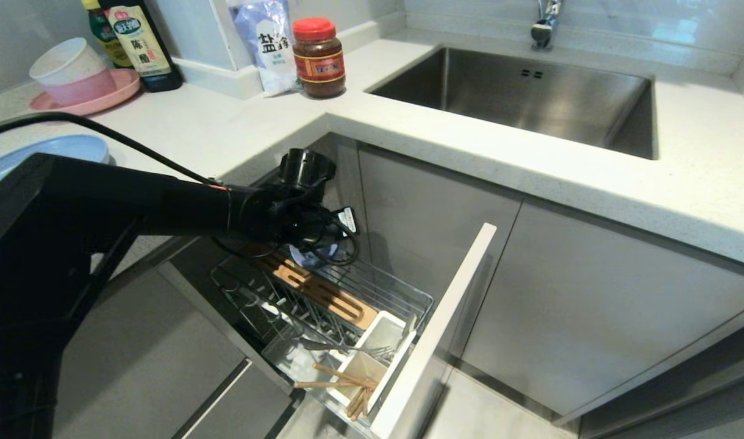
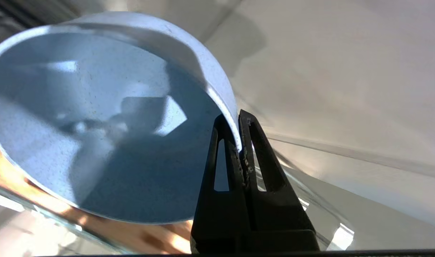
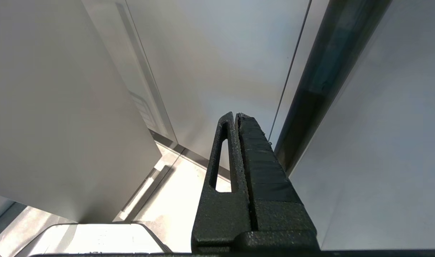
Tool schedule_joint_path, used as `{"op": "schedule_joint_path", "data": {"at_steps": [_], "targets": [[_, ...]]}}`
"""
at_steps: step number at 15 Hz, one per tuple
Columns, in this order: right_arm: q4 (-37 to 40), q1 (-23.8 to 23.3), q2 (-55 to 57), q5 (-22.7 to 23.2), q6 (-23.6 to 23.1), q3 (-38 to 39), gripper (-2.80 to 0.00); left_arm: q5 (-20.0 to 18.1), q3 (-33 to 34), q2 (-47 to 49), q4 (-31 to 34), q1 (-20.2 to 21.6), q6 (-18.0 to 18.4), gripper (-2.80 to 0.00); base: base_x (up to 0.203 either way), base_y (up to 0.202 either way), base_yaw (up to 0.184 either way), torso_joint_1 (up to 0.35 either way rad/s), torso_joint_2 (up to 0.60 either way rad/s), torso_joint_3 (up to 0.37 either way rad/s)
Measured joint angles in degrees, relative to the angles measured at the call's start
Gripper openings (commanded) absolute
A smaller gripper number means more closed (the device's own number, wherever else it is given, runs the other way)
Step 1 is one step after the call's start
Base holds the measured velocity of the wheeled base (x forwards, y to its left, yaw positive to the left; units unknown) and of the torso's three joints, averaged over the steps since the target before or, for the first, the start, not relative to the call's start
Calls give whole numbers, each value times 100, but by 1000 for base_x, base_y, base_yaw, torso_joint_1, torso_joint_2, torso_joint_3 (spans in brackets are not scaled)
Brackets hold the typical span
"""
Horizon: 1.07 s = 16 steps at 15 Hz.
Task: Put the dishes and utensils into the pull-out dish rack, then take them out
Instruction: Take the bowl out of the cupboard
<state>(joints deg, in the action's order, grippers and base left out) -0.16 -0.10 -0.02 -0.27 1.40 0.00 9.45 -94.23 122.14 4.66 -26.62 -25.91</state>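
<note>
The tabletop [image 1: 469, 140] corner and pull-out dish rack [image 1: 323, 305] are seen from above by the head view. The bowl [image 2: 107, 125], shared with it, is viewed closely from the left wrist; cabinet fronts [image 3: 221, 53] are faced from the right wrist.

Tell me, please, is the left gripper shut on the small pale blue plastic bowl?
Yes: the left gripper is shut on the small pale blue plastic bowl, its rim pinched between the fingers.

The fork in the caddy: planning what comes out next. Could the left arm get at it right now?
Probably not yet: the left gripper is shut on the small blue bowl at the rack's far end. The fork itself lies uncovered in the white caddy.
</note>
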Motion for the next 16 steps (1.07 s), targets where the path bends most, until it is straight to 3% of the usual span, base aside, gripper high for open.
{"op": "schedule_joint_path", "data": {"at_steps": [7,11,16], "targets": [[2,0,0,0,0,0,-280,-28,777,-1307,-9,-588,-41,-280,0,0,0,0,0,0],[0,0,0,2,0,0,-280,-50,1153,-2558,-2,-849,21,-280,0,0,0,0,0,0],[0,0,0,2,0,0,-280,-29,1464,-4153,-2,-972,572,-280,0,0,0,0,0,0]]}}
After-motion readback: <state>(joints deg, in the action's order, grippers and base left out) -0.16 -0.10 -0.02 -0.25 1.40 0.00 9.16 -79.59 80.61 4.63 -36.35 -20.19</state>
